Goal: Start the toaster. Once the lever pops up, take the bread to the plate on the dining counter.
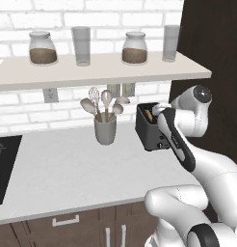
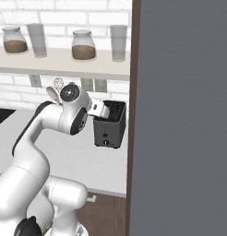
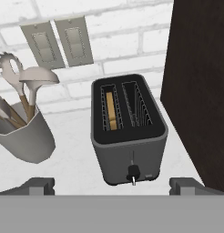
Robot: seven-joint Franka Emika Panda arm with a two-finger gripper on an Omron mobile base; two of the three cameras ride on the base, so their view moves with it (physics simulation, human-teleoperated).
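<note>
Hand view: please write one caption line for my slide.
Open gripper above toaster, bread in its left slot, utensil cup beside.

Toaster (image 3: 129, 150) — smooth dark metal, faint sheen; utensil cup (image 3: 27, 139) — matt grey.

The white arm bends at the elbow and reaches forward, its pincer (image 3: 112, 184) spread wide, holding nothing.

White brick wall (image 1: 24, 113) at the back, a pale shelf (image 1: 101, 70) running across it with two jars (image 1: 42, 48) and two glasses (image 1: 82, 46). Outlets (image 3: 57, 42) below. Speckled white worktop (image 1: 72, 169), black cooktop (image 1: 2, 166) far left, dark cabinet (image 3: 200, 91) at right, brown drawers (image 1: 67, 224) beneath.
</note>
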